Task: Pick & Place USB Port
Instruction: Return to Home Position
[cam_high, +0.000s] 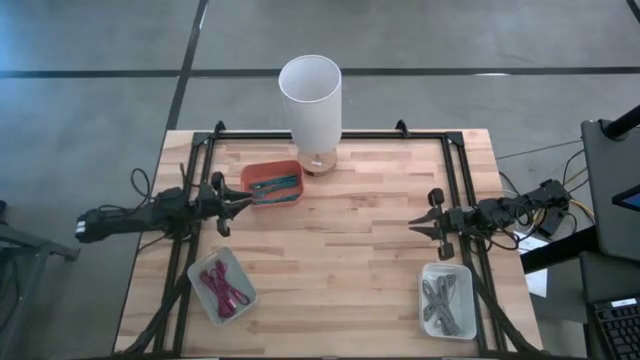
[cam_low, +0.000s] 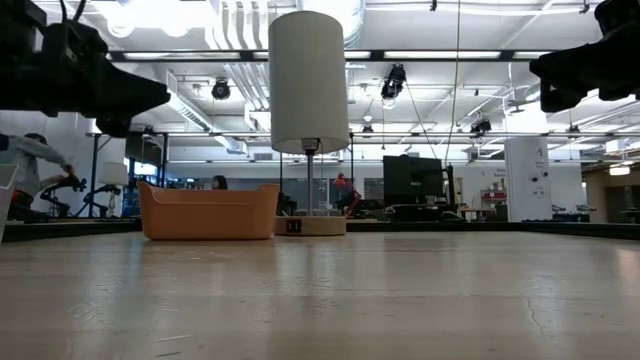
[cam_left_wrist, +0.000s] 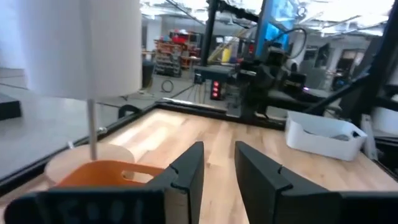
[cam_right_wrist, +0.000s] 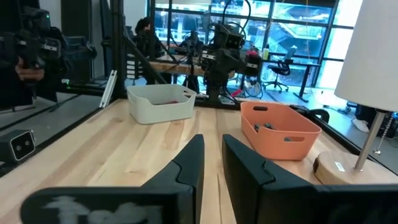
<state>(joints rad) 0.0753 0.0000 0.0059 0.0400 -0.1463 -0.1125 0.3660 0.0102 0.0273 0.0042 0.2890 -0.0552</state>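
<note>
A lamp with a tall white shade (cam_high: 311, 100) stands at the table's far middle on a round wooden base (cam_low: 310, 225), which has a small dark socket in its front. An orange bin (cam_high: 272, 184) with cables in it sits just left of the base. My left gripper (cam_high: 243, 200) hovers open and empty beside the bin's near left corner; its own view shows the bin (cam_left_wrist: 106, 174) close below its fingers. My right gripper (cam_high: 413, 224) hovers open and empty at the right middle of the table, pointing toward the table's left.
A white tray with pink cables (cam_high: 223, 285) lies at the near left. A white tray with grey cables (cam_high: 447, 300) lies at the near right. A black frame (cam_high: 330, 133) runs along the table's edges. Bare wood lies between the two grippers.
</note>
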